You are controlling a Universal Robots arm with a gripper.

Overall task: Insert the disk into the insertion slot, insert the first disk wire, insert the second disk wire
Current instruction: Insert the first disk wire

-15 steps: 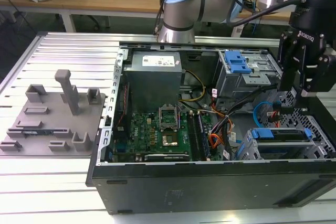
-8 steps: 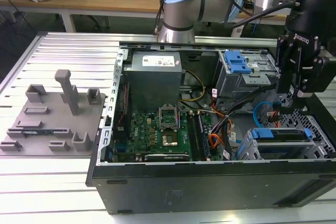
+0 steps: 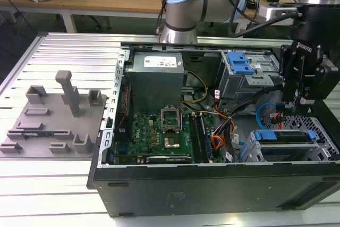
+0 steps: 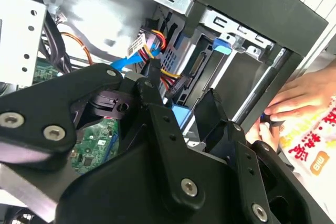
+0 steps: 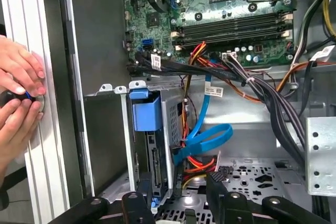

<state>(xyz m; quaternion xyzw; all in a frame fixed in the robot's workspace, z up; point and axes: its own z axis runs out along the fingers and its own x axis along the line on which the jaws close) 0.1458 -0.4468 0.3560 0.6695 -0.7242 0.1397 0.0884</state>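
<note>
- Our gripper hung open just beside the disk; we judged it could snag the blue wire there.
- A person's hands, well apart from the disk, risked contact.

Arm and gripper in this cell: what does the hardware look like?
The arm is silver-grey with rounded joints and light blue caps; black cables run along it. The gripper is matte black with white lettering; its linkage fingers carry silver screw heads.
</note>
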